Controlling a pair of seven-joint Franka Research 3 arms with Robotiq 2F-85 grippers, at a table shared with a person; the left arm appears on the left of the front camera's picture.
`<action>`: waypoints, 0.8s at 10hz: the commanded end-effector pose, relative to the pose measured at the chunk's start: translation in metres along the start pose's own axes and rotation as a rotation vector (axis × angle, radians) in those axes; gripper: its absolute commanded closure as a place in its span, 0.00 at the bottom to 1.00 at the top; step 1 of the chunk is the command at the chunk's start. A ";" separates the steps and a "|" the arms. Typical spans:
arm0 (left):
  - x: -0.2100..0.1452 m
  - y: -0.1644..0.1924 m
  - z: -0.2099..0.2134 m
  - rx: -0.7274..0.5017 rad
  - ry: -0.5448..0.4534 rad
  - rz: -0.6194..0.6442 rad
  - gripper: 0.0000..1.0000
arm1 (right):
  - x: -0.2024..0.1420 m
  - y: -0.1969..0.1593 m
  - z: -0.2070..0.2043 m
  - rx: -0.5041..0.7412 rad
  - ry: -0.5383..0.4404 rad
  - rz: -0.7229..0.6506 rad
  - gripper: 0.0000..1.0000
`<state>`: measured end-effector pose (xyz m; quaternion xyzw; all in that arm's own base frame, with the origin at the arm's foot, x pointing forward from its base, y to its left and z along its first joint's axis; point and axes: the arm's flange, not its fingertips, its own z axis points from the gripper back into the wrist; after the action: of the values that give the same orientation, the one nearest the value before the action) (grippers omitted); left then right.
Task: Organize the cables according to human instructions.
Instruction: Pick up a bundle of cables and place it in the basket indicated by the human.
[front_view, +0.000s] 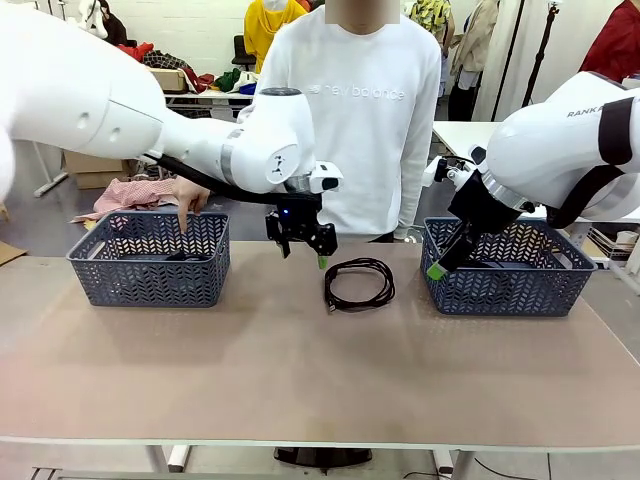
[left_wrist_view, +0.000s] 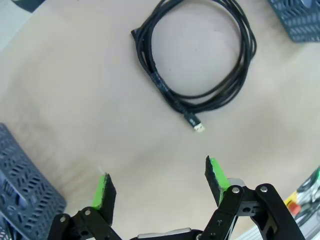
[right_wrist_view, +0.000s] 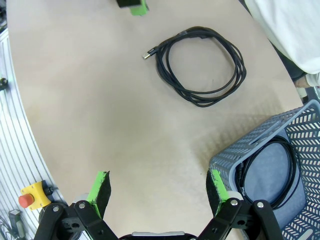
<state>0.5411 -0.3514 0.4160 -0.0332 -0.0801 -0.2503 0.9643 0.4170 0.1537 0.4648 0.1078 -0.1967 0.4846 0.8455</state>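
The person's hand (front_view: 188, 200) points a finger into the left basket (front_view: 150, 258), grasping nothing. 1 coiled cable (front_view: 360, 283) lies mid-table; the left gripper (front_view: 303, 250), jaws spread and empty, hovers just left of it and needs to drop onto the coil

- Two baskets: a left basket (front_view: 148, 258) and a right basket (front_view: 510, 270).
- Three cables: one cable on the counter (front_view: 360, 283), one cable in the right basket (right_wrist_view: 280, 172), one dark cable in the left basket (front_view: 178, 257).
- Two end effectors: left end effector (front_view: 303, 245), right end effector (front_view: 437, 268).
- One person's hand (front_view: 190, 200).
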 end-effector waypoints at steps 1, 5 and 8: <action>0.025 -0.011 -0.010 0.044 0.000 0.114 0.04 | 0.001 0.001 0.000 -0.004 -0.002 0.000 0.00; 0.046 -0.028 -0.028 0.039 -0.013 0.166 0.04 | 0.001 0.001 0.000 -0.004 -0.002 0.000 0.00; 0.034 -0.023 -0.025 -0.004 -0.006 0.133 0.04 | 0.001 0.001 0.000 -0.004 -0.002 0.000 0.00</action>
<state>0.5673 -0.3986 0.3949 -0.0415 -0.0800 -0.1840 0.9788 0.4170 0.1537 0.4648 0.1078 -0.1967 0.4845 0.8455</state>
